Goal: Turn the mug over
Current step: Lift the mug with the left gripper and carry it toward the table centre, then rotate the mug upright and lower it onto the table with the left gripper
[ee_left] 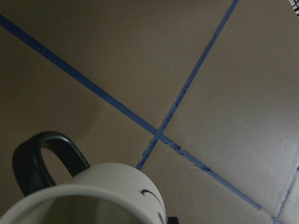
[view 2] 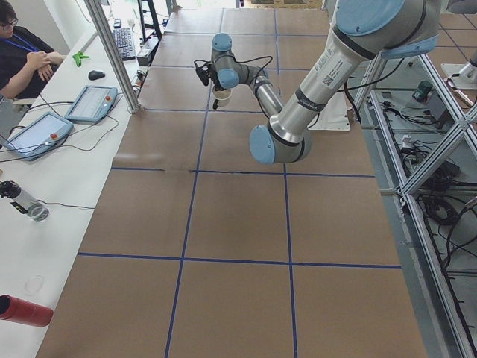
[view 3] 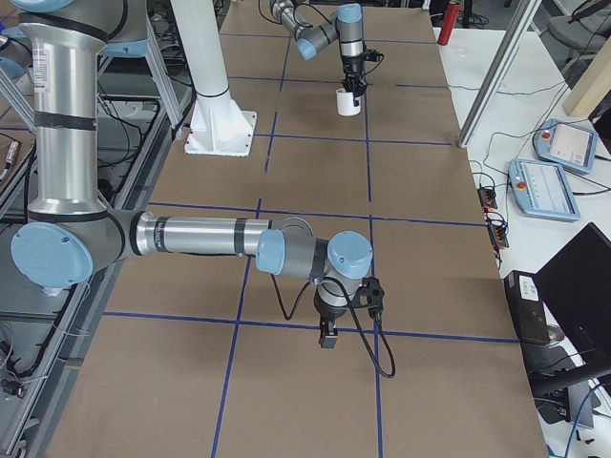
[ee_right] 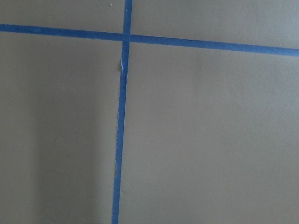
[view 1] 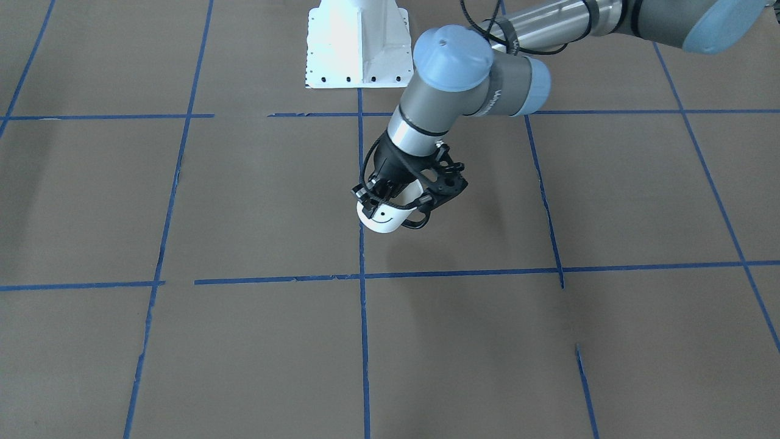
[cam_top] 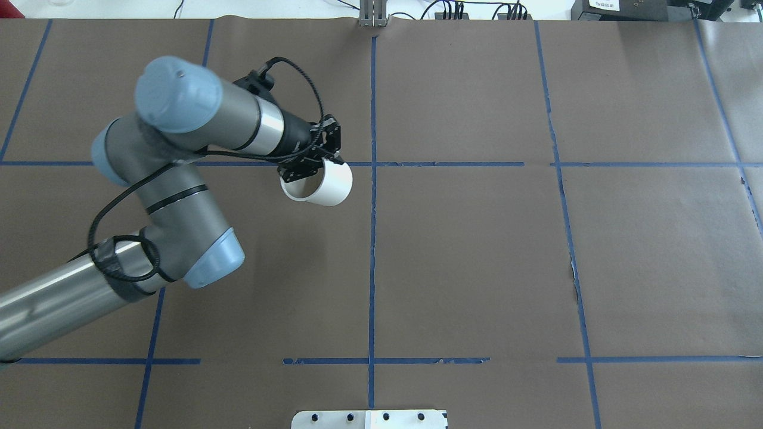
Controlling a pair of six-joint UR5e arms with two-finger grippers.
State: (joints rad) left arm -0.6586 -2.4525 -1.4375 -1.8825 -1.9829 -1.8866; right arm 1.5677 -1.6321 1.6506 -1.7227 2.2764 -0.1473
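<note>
one mug [view 1: 384, 222] is held tilted above the counter [view 1: 256, 201], clamped at its rim by the left tool [view 1: 397, 196]. the roll should be made slowly and the mug levelled before release. whether the right tool [view 3: 327, 336] is apart cannot be told.

The front camera looks steeply down from the far edge of the tabletop [view 1: 256, 201] toward the robot's white base [view 1: 356, 42]. The overhead one looks forward from behind that base. Two side cameras look along the tabletop from its left and right ends, well back. Both wrist cameras sit close over the taped paper. All but the right wrist view share the mug [cam_top: 331, 185].
</note>
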